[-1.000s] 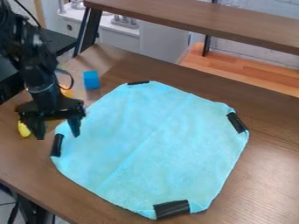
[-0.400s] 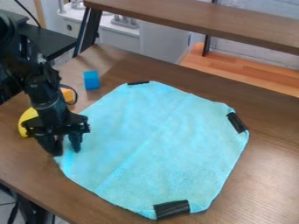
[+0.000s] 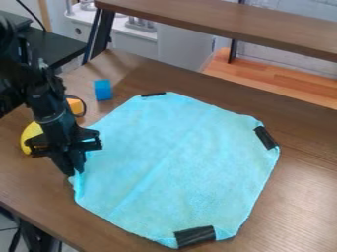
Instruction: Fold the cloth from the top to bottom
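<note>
The gripper [image 3: 75, 173] is at the left corner of the light blue cloth [image 3: 174, 162], its fingers closed together on the cloth's edge. That corner is bunched up a little at the fingertips, and the arm hides the black strip there. The rest of the cloth lies spread flat on the wooden table, with black strips at its top, right and bottom corners. A faint crease runs diagonally across its middle.
A blue block [image 3: 103, 90] stands beyond the cloth's upper left edge. An orange block [image 3: 76, 106] and a yellow object [image 3: 31, 136] are beside and behind the arm. A raised wooden shelf [image 3: 223, 24] crosses the back.
My gripper has come down and slightly right onto the cloth's left corner, and its fingers have shut. The corner is drawn inward a little.
</note>
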